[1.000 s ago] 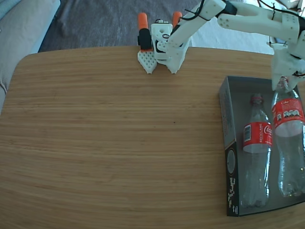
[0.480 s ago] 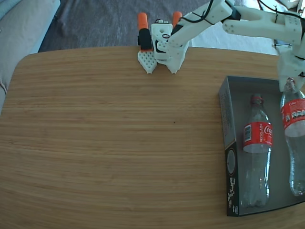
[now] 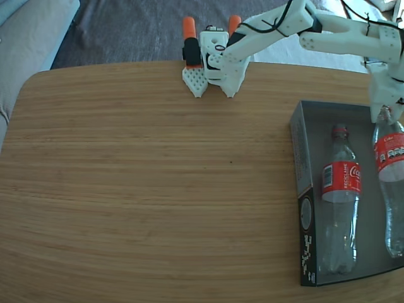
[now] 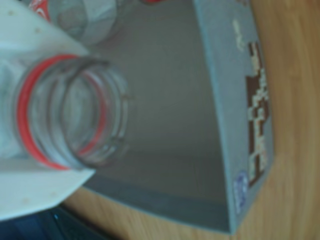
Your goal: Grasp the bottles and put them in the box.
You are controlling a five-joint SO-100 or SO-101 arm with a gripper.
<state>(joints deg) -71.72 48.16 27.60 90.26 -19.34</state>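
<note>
Looks like the last step: claw pinched on the second Coke bottle's neck over the box, beside the first bottle, so it just needs lowering flat and letting go.

Wooden table: light oak-tone top, horizontal grain, rounded corners; fills most of fixed view. In wrist view the same wood shows along the right edge and bottom, blurred.

Beyond far table edge: grey carpet. Pale blue-grey upholstered piece at upper left, running off frame.

Small dark speck on tabletop, near centre.
</note>
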